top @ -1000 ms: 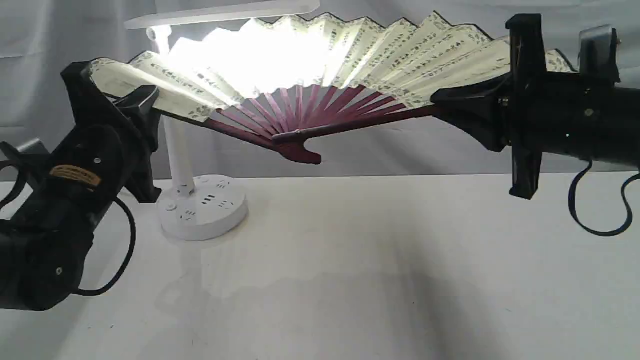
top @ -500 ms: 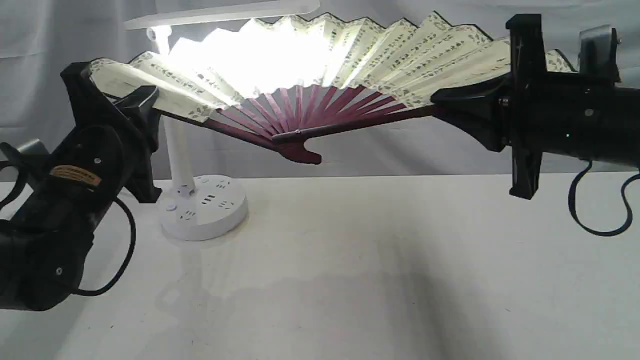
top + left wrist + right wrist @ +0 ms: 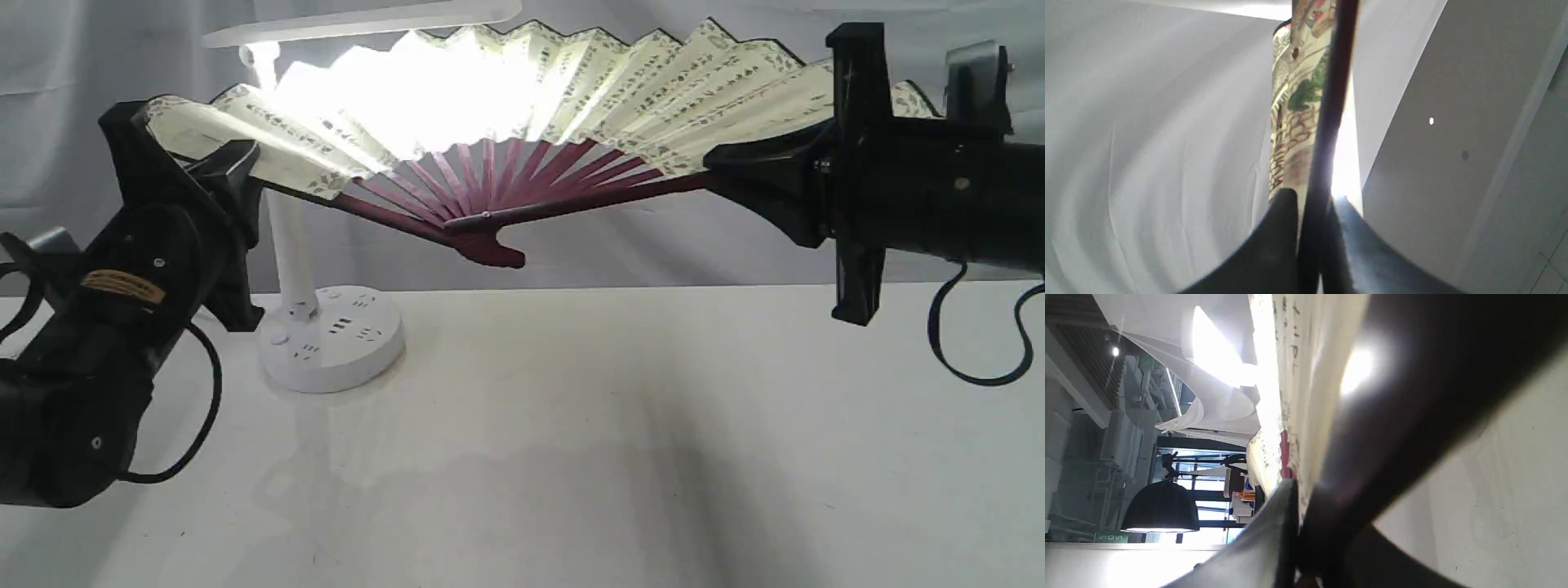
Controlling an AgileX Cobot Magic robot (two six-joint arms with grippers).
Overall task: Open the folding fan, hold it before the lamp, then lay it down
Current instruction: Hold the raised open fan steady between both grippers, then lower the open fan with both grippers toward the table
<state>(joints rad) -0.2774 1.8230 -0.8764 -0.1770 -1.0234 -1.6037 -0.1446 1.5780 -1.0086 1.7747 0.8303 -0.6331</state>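
1. Cream pleats on folding fan (image 3: 653,98), with columns of black script and dark patterned edging; maroon ribs at its 6 o'clock.
2. Plain white on lamp (image 3: 331,339).
3. Black on left gripper (image 3: 184,143) and right gripper (image 3: 718,163).
4. Off-white on table (image 3: 571,457).

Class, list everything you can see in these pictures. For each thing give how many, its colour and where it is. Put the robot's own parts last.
fan: one, cream leaf with black script, maroon ribs; spread open in the air in front of the lamp, held at both ends.
lamp: one, white, lit; standing on the table at the left of the exterior view, behind the fan.
table: one, white; under everything.
curtain: one, pale grey; behind the scene.
cables: two, black; one hanging from each arm.
left gripper: one, black; shut on the fan's left end.
right gripper: one, black; shut on the fan's right end.
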